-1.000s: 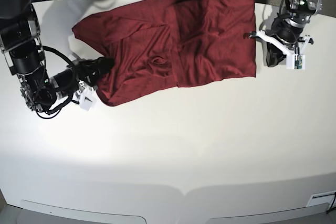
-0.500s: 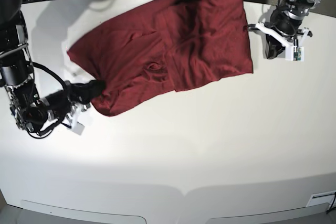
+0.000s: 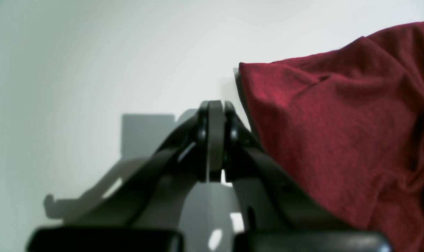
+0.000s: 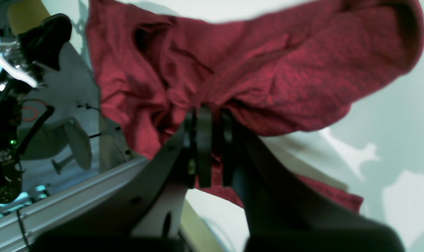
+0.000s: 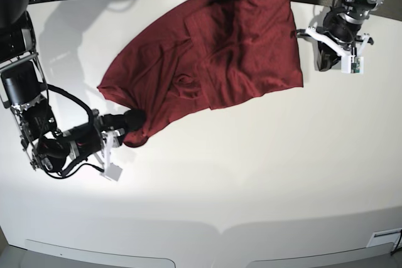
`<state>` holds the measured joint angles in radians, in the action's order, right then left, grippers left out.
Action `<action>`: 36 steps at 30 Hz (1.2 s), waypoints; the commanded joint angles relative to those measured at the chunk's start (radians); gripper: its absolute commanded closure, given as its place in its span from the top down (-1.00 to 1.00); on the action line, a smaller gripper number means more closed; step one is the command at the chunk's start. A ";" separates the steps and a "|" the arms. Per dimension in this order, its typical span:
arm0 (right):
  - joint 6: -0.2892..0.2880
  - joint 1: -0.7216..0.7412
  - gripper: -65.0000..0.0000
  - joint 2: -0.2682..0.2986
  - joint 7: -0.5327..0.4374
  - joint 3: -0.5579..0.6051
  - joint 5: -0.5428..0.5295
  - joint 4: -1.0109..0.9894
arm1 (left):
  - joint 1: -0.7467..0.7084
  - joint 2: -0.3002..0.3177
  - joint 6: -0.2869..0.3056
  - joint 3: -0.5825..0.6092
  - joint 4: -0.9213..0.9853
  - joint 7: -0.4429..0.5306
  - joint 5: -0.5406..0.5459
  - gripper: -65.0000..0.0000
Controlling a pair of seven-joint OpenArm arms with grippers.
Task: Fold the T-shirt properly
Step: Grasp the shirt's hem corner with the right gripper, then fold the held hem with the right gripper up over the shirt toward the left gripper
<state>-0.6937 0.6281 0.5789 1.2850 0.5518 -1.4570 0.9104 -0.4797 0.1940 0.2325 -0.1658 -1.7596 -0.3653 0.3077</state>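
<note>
two arms, one grip: the right gripper [image 5: 130, 121], nearest the table's front, has its jaws pinched on a bunched lower corner of the t-shirt [image 5: 213, 54]. the shirt lies spread and rumpled across the back half of the white table [image 5: 251, 180]. this looks like a fold under way, the held end lifted and moving toward the rest of the shirt; next it needs that end carried over the shirt and let go. farther back, the left gripper [image 5: 323, 61] sits closed and empty just beside the shirt's far edge. cables run behind the table.
</note>
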 commanded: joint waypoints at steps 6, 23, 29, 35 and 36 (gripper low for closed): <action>-0.004 0.033 -1.00 0.011 -0.135 -0.006 -0.026 0.149 | -0.005 0.006 0.002 -0.006 -0.013 0.032 0.006 -1.00; -0.004 -0.114 -1.00 -0.080 -0.428 -0.006 0.364 0.536 | -0.013 0.006 0.001 -0.006 -0.013 0.045 -0.043 -1.00; -0.004 -0.241 -1.00 -0.107 -0.436 -0.006 0.436 0.639 | -0.019 0.006 0.001 -0.006 -0.013 0.046 -0.046 -1.00; -0.004 -0.361 -1.00 -0.126 -0.442 -0.006 0.437 0.741 | -0.019 0.006 0.001 -0.005 -0.013 0.049 -0.046 -1.00; -0.004 -0.378 -1.00 -0.129 -0.443 -0.006 0.438 0.752 | -0.019 0.006 0.001 -0.005 -0.013 0.050 -0.045 -1.00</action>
<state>-0.6930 0.2310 0.4446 0.8673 0.5545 -0.9974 1.6459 -0.4984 0.1940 0.2348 -0.1661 -1.7576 -0.3420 0.2584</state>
